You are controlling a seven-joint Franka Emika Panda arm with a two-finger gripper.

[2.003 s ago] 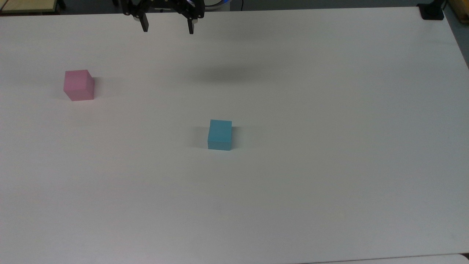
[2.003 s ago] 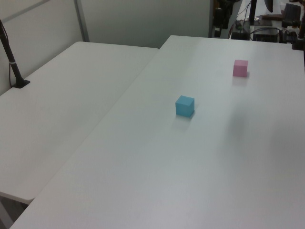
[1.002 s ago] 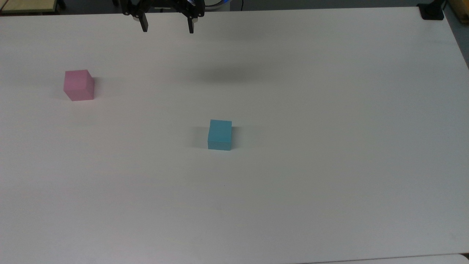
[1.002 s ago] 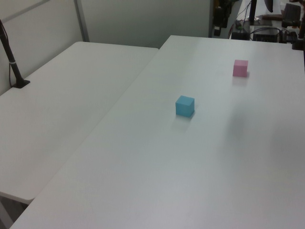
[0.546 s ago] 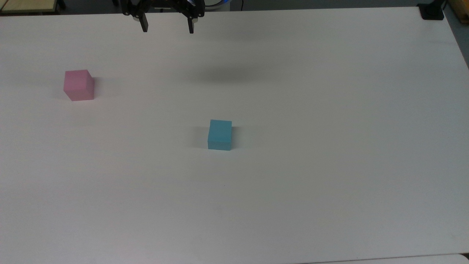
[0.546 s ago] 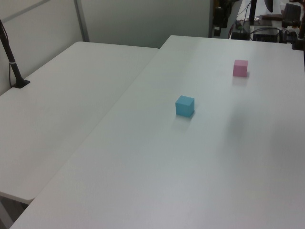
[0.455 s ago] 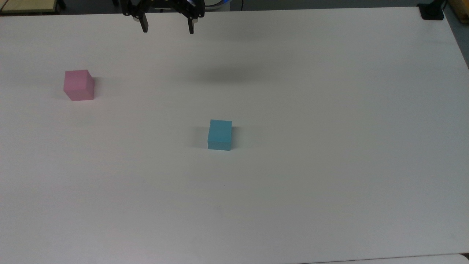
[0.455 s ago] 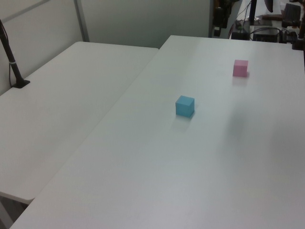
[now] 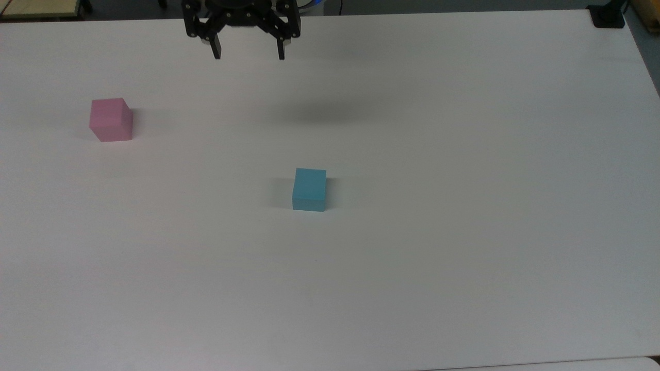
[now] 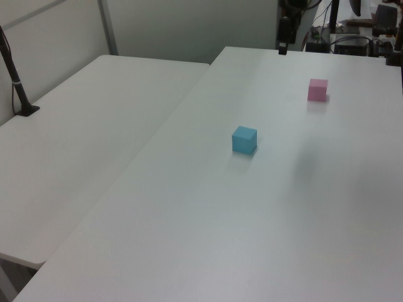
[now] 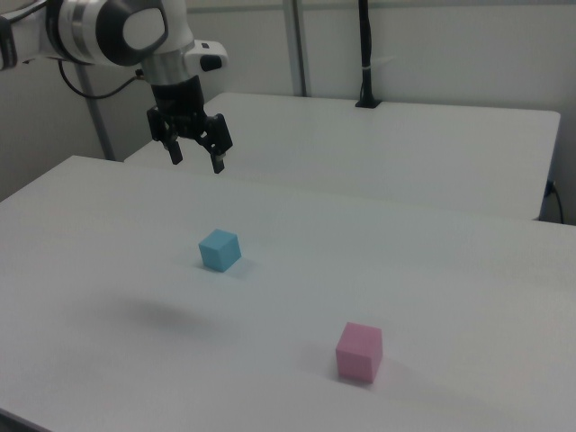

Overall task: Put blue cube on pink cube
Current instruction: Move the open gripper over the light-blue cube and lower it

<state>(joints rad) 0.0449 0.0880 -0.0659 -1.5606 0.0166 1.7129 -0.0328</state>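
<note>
Advancing from the far edge, the gripper [image 9: 248, 53] has shifted slightly toward the blue cube [image 9: 309, 189], jaws spread wide and empty; the approach has evidently begun. Neither cube has moved: one blue cube sits mid-table [image 9: 464, 232], one pink cube [image 9: 110, 119] well apart toward the top view's left. Count: two cubes, one gripper.

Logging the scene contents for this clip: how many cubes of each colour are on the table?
Blue cube: 1
Pink cube: 1
Total: 2 cubes, standing apart on the white table.
</note>
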